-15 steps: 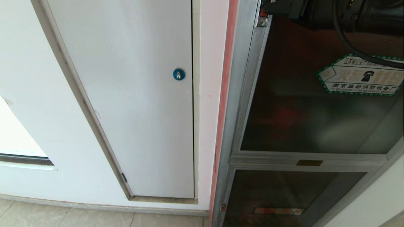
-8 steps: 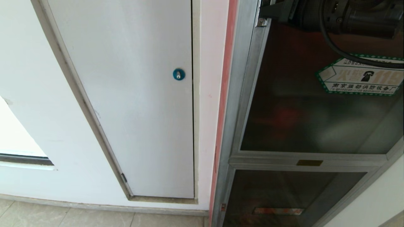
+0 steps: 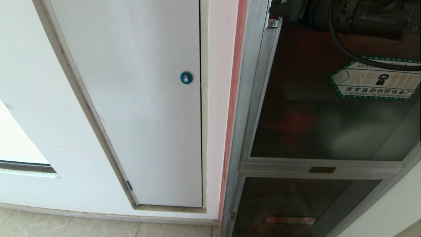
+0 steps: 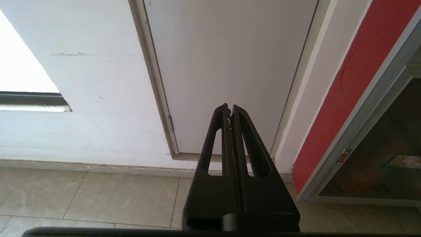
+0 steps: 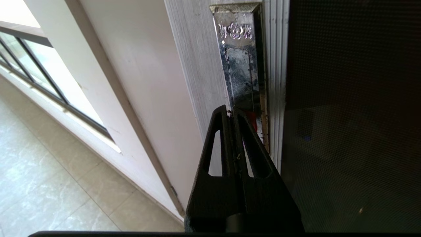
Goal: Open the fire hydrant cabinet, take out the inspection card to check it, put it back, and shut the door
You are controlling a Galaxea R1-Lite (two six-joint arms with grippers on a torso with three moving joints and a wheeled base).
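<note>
The fire hydrant cabinet stands on the right in its silver frame. Its door is a dark tinted glass panel with a green-edged hexagonal sticker, and it lies shut in the frame. At the door's left edge, high up, my right gripper is shut. In the right wrist view, the right gripper has its tips against the lower part of a shiny metal handle plate. My left gripper hangs low, shut and empty, facing the wall. The inspection card is out of view.
Left of the cabinet is a plain white panel door with a round blue lock. Below the big door sits a smaller dark glass panel with a red label strip. Tiled floor runs along the wall, and a window lies further left.
The right arm and its cable have edged a little to the left, toward the door's handle edge. The door and the left arm have not moved.
</note>
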